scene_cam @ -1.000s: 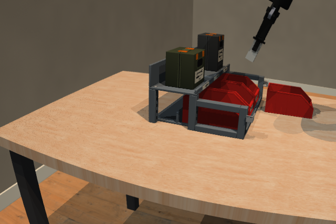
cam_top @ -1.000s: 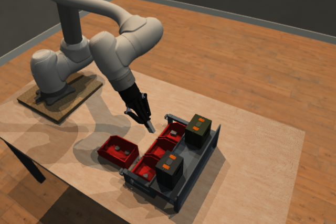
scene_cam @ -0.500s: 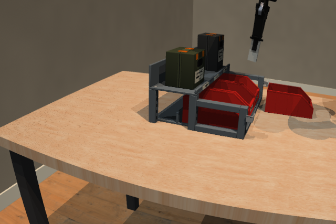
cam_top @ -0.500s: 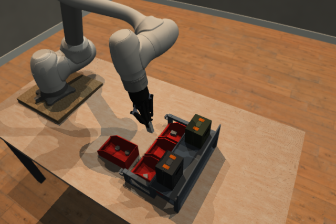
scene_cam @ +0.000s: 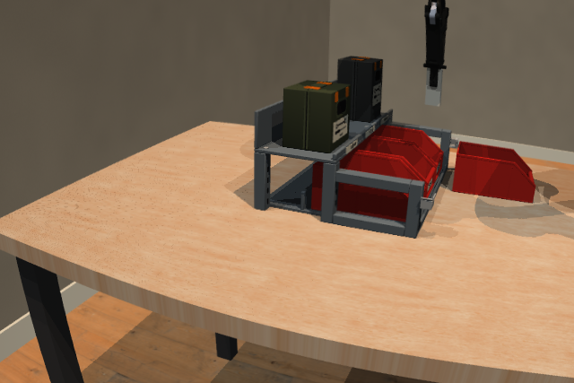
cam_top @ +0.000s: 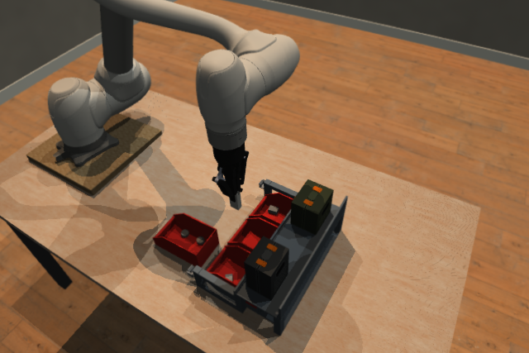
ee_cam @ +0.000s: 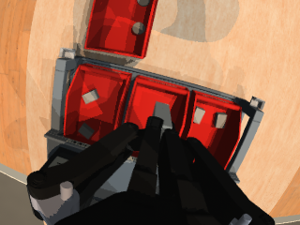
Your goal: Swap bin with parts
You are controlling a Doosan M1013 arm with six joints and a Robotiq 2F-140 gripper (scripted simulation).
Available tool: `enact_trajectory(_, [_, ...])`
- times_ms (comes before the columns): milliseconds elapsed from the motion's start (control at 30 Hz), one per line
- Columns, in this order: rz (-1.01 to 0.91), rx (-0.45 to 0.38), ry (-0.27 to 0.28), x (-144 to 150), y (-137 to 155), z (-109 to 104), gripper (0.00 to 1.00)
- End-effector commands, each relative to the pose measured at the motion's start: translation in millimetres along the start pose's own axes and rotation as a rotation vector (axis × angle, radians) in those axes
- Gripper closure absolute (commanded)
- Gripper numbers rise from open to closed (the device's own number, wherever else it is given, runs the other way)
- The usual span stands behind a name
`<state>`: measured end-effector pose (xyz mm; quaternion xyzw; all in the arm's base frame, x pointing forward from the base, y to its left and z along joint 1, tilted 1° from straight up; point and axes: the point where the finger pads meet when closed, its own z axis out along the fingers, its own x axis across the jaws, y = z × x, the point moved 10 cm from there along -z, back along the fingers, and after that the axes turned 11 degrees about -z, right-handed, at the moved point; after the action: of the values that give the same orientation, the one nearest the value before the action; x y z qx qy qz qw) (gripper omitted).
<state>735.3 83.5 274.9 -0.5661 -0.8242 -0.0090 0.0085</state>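
The red open bin with parts (cam_top: 184, 238) (scene_cam: 491, 173) (ee_cam: 119, 15) stands on the table in front of the shelf, with two grey parts in it. The grey shelf (cam_top: 298, 244) (scene_cam: 373, 180) (ee_cam: 62, 82) holds three red bins side by side under its low top board. The middle bin (cam_top: 253, 232) (ee_cam: 139, 101) is empty; the bins on either side (cam_top: 273, 207) (cam_top: 228, 265) hold parts. My gripper (cam_top: 235, 202) (scene_cam: 432, 98) (ee_cam: 159, 113) is shut with nothing in it. It hangs well above the shelf's front, over the middle bin, pointing down.
Two dark boxes with orange clips (cam_top: 312, 206) (cam_top: 267, 265) (scene_cam: 315, 114) (scene_cam: 361, 86) stand on the shelf's top board. The robot's base (cam_top: 81, 114) is on a mat at the table's far left corner. The table edge runs close below the shelf in the top view.
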Motion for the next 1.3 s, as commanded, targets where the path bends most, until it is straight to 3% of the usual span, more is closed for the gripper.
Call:
enact_trajectory(0, [0.0, 0.001, 0.0, 0, 0, 0, 0.9])
enact_trajectory(267, [-0.004, 0.001, 0.0, -3, -15, 1, 0.9])
enact_trajectory(500, [-0.019, 0.001, 0.0, -13, -71, 5, 0.9])
enact_trajectory(567, [-0.019, 0.001, 0.0, -13, -71, 5, 0.9])
enact_trajectory(833, [-0.034, 0.001, 0.0, -18, -128, 12, 0.9])
enact_trajectory(1267, [-0.035, 0.001, 0.0, -18, -135, 13, 0.9])
